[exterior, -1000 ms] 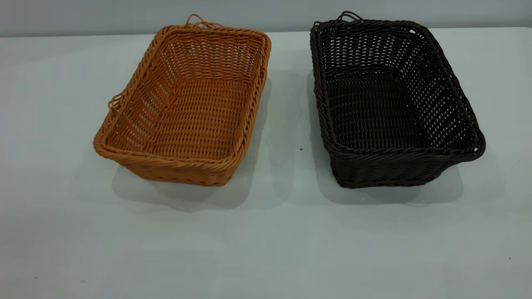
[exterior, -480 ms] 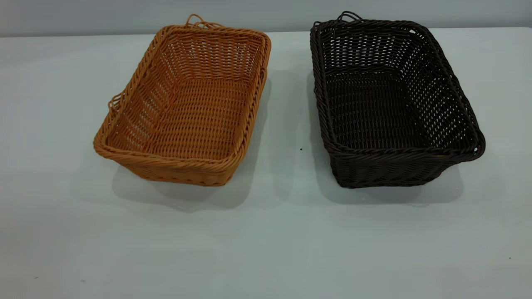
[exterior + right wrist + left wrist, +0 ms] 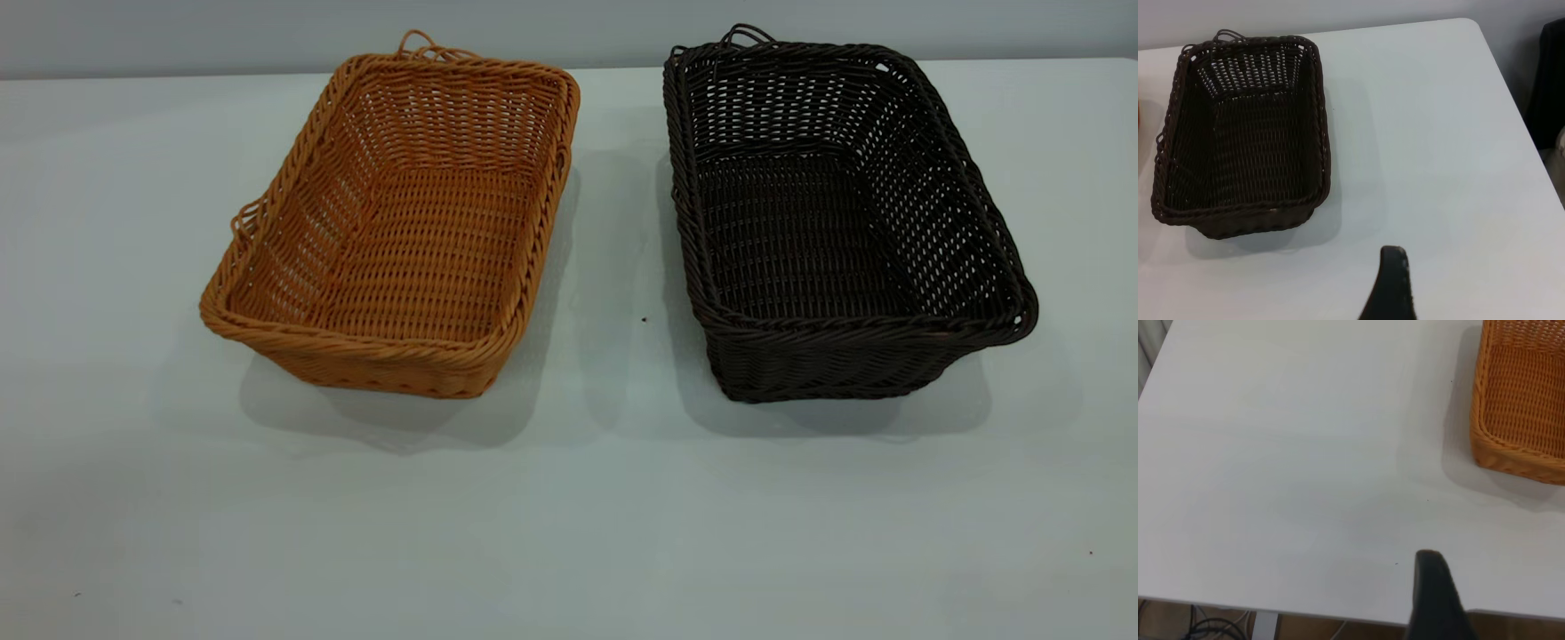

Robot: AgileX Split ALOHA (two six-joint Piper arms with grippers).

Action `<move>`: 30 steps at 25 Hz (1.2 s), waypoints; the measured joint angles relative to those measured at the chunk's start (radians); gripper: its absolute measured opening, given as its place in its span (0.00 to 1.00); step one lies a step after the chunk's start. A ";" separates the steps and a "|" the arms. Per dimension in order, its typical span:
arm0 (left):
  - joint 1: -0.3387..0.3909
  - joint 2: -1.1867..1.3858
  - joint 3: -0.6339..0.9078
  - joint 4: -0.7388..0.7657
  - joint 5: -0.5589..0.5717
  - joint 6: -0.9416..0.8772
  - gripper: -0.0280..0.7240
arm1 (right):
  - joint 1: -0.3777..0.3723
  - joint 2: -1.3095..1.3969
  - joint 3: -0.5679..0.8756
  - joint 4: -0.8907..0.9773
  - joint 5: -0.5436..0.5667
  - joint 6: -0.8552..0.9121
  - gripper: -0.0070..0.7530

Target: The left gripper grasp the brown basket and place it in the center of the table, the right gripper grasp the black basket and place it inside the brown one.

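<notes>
**Both baskets apart on table, arms off to the sides**

From the exterior view I see only the table (image 3: pixel 569 498) and the two baskets, no arm in shot. Brown basket (image 3: pixel 400 222) sits on the left half, upright, skewed a bit, one loop handle at its far rim and one on its left side. Black basket (image 3: pixel 836 222) sits on the right half, upright, loop handle at the far rim. They stand side by side, near each other, not touching, a strip of bare table between them with a small dark speck on it. Both hold nothing.

My left wrist view adds what the exterior misses: one dark finger of the left gripper (image 3: pixel 1435 600) hanging over the table's edge, well apart from the brown basket (image 3: pixel 1521 407), of which only a corner shows. Cables and a table leg show below the edge. Only one finger visible, so I cannot tell if the claw is released or clenched; it touches nothing.

My right wrist view shows the whole black basket (image 3: pixel 1245 133) and one finger of the right gripper (image 3: pixel 1391 287) over bare table, near the basket's short end but clear of it. Same here: cannot tell its state. A sliver of orange at the frame edge beside the black basket.
</notes>
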 joint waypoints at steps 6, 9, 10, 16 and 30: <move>0.000 0.157 -0.038 0.000 -0.064 0.011 0.59 | 0.000 0.183 -0.013 0.099 -0.064 -0.063 0.78; 0.000 0.335 -0.071 -0.004 -0.151 0.049 0.60 | 0.000 0.351 -0.013 0.188 -0.117 -0.171 0.79; 0.000 0.400 -0.081 -0.010 -0.186 0.070 0.60 | 0.000 0.413 -0.013 0.218 -0.145 -0.212 0.79; 0.000 0.725 -0.118 -0.089 -0.423 0.204 0.70 | 0.000 0.785 -0.013 0.578 -0.292 -0.482 0.79; 0.000 1.219 -0.286 -0.123 -0.665 0.231 0.73 | 0.312 1.619 -0.198 1.019 -0.485 -0.496 0.79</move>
